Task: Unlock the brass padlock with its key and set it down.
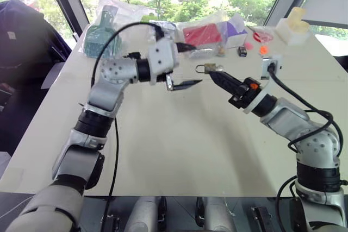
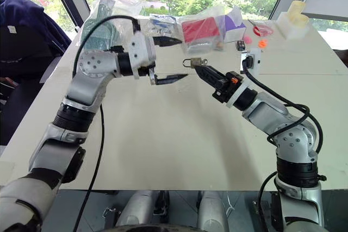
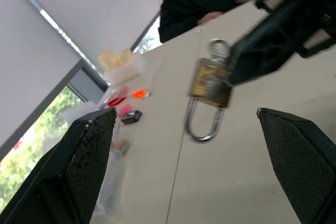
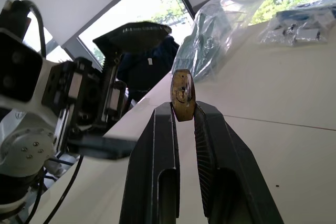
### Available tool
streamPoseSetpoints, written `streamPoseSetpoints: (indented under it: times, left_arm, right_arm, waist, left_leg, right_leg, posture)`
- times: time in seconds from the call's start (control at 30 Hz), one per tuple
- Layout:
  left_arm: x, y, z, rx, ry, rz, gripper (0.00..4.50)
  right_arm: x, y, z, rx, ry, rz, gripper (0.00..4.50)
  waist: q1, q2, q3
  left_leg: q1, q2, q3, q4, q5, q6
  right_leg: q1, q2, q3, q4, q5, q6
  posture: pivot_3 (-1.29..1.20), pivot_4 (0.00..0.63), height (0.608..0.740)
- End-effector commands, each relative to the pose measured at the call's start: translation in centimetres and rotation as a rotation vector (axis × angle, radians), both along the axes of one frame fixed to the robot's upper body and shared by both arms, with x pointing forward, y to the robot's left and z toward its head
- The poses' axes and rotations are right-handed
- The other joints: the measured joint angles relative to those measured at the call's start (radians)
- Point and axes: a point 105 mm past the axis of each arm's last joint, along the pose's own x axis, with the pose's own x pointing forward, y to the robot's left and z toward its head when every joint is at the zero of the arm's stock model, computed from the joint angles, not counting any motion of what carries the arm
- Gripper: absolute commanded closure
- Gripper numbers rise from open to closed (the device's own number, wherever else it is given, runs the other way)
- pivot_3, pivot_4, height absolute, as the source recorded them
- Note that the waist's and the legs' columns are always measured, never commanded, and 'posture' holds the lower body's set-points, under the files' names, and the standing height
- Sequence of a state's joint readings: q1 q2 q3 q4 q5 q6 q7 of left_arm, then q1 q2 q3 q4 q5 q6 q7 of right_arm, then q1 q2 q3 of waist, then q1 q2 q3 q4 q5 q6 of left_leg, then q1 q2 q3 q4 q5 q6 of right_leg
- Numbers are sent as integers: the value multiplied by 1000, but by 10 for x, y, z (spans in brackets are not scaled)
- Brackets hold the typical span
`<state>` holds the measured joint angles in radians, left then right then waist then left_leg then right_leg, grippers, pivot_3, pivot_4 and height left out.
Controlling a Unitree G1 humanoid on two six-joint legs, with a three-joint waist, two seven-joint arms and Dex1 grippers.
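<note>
The brass padlock [image 1: 211, 69] hangs in the air above the middle of the white table [image 1: 179, 145], pinched by its body in my right gripper [image 1: 216, 76], which is shut on it. Its silver shackle [image 3: 201, 126] points toward my left arm, and both legs look seated in the body. A small silver ring [image 3: 218, 50] sits at the body's other end; I cannot tell whether it is the key. My left gripper [image 1: 187, 66] stands open just left of the padlock, one finger [image 1: 185, 84] below and one above, touching nothing. The right wrist view shows the padlock [image 4: 182, 95] between the fingertips.
Along the table's far edge lie clear bags holding a teal item [image 1: 100, 39] and a red box [image 1: 202, 35], a purple box [image 1: 236, 31], a small black box [image 1: 242, 51], red scissors [image 1: 262, 36] and a white container [image 1: 293, 25]. A person in dark clothes [image 3: 199, 3] is beyond the table.
</note>
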<state>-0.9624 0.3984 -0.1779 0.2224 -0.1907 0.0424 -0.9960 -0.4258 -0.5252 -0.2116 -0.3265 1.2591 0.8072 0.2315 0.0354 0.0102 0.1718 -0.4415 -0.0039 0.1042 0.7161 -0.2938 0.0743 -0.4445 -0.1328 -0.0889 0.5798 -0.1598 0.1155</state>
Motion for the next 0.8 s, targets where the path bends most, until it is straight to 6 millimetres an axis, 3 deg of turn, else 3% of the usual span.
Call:
streamPoseSetpoints:
  times: [0.03,0.5,0.8]
  left_arm:
    - [2,-1,15,-57,-11,4,24]
    - [20,-3,-5,-39,9,31,24]
    - [29,-10,2,-74,-11,48,24]
  right_arm:
    - [-4,-3,11,5,-44,-6,4500]
    - [-9,4,15,16,-52,12,4500]
    - [-13,9,11,12,-36,37,4500]
  waist:
    - [0,0,0]
    - [0,0,0]
    - [1,0,0]
  left_leg:
    - [0,0,0,0,0,0]
    - [0,0,0,0,2,-4]
    - [0,0,0,0,0,0]
  right_leg:
    - [0,0,0,0,0,0]
    - [0,0,0,0,0,0]
    - [0,0,0,0,0,0]
  posture:
    - [0,150,735]
    - [0,150,735]
    - [0,150,735]
